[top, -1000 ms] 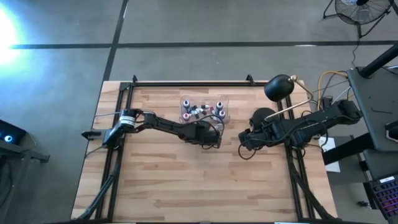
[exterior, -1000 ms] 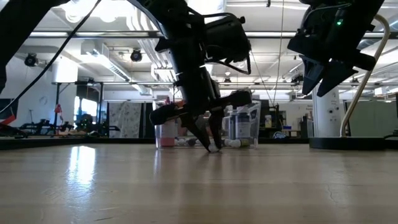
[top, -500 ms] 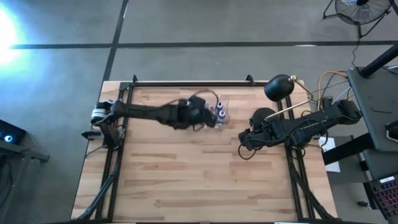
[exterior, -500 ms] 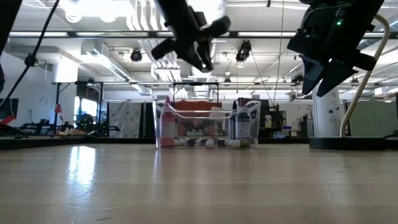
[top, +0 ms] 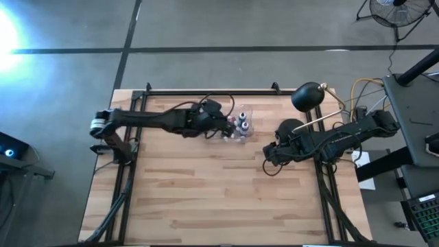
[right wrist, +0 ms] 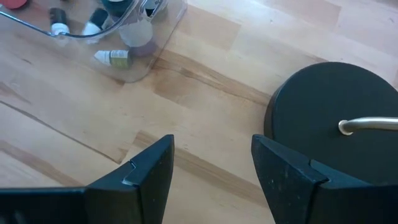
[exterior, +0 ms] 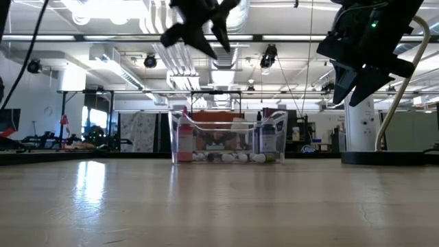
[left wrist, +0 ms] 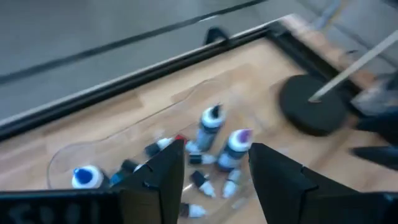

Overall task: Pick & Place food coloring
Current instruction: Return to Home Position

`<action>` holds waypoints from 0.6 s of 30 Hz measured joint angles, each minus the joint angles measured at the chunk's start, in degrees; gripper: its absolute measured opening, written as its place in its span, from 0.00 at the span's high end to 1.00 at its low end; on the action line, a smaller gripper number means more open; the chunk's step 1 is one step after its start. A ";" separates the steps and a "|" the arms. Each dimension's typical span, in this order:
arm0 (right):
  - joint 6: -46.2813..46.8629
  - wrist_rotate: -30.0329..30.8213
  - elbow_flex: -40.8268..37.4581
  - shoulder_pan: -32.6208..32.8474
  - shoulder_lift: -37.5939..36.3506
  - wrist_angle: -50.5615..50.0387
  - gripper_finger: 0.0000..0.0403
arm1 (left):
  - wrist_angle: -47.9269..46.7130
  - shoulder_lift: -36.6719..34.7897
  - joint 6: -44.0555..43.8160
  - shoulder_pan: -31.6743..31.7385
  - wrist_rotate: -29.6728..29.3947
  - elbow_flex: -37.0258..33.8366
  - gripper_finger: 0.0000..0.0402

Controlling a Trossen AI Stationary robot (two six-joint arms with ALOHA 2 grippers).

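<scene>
The food coloring bottles (left wrist: 211, 124) stand and lie inside a clear plastic box (top: 245, 118) at the table's far middle. The low view shows them on the bottom of the box (exterior: 230, 137). My left gripper (left wrist: 211, 180) hangs open high above the box (exterior: 202, 31), over its left part (top: 223, 125), and nothing shows between its fingers. My right gripper (top: 269, 159) waits open above bare wood to the right of the box (right wrist: 211, 180). One small bottle (right wrist: 115, 57) shows through the box's corner wall.
A black lamp with a round base (top: 291, 130) and a dome head (top: 306, 96) stands just right of the box, close to my right gripper (exterior: 363, 75). A black frame rail (top: 206, 91) runs along the far edge. Open wood lies toward the near edge.
My left gripper has risen from the table at the box's near side, gone up and toward the far edge to above the box, and opened. My right gripper has kept still.
</scene>
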 joint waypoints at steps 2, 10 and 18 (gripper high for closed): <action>-0.62 0.00 0.00 0.00 0.00 0.06 0.48 | -0.48 -2.55 2.60 -1.34 -0.02 0.06 0.62; -9.02 0.26 0.95 0.00 -0.07 -0.14 0.48 | -4.37 -12.35 7.89 -4.70 1.70 0.02 0.62; -27.96 -5.70 7.62 3.41 -3.86 14.23 0.48 | 0.56 -17.68 19.32 -7.06 19.97 -1.25 0.62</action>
